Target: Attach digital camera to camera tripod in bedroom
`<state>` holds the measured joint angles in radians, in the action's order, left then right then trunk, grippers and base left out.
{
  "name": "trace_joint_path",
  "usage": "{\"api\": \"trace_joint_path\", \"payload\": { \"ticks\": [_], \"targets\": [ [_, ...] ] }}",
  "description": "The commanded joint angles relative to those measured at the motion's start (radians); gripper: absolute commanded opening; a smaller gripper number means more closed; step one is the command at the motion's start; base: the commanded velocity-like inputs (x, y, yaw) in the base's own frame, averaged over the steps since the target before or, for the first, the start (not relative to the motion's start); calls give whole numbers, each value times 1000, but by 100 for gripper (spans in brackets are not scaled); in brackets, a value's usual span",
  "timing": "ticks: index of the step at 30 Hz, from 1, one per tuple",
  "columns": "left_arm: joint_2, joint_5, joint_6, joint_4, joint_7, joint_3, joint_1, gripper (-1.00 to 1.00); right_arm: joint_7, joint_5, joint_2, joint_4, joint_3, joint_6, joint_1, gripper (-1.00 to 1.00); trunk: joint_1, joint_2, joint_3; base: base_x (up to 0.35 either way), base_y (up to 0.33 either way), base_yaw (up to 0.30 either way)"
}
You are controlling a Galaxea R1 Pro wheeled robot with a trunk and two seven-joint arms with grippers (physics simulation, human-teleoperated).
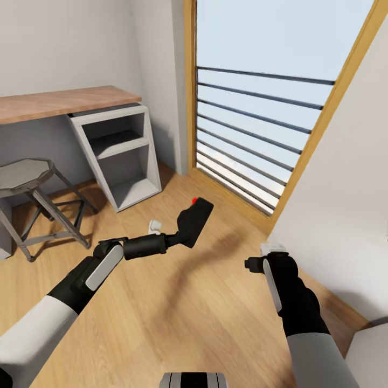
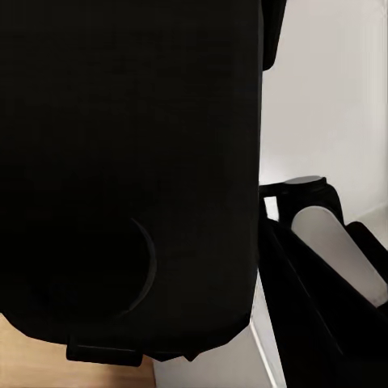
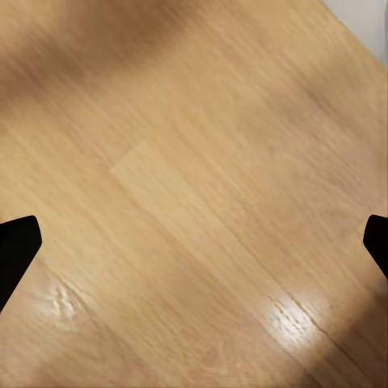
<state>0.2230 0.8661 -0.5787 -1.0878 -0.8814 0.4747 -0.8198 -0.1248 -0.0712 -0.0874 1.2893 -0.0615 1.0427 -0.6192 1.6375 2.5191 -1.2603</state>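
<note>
Digital camera [image 1: 195,221], red button up, sat clamped in the left gripper [image 1: 180,235] above the wood floor [image 1: 188,312]; it seemingly blocked that wrist's lens. Right gripper [image 3: 194,242] hung empty, fingers spread. Carrying should stay level and slow until a tripod appears.

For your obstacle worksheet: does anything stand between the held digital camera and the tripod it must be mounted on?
That cannot be judged: the left gripper holds the digital camera above bare wood floor, with the desk and stool off to its left.
</note>
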Motion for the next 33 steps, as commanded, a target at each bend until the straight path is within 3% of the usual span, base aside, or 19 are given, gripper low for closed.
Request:
{"api": "trace_joint_path", "payload": {
  "ticks": [1,33],
  "targets": [
    [1,8,-6,3,-1,2,-1,-100,4,-7,-1,1,-1,4,-1,100,-1,0,3,0,0,0],
    [3,16,-5,49,-8,1,-1,-100,4,-5,-1,1,-1,4,-1,100,-15,-7,127,0,0,0]
  ]
}}
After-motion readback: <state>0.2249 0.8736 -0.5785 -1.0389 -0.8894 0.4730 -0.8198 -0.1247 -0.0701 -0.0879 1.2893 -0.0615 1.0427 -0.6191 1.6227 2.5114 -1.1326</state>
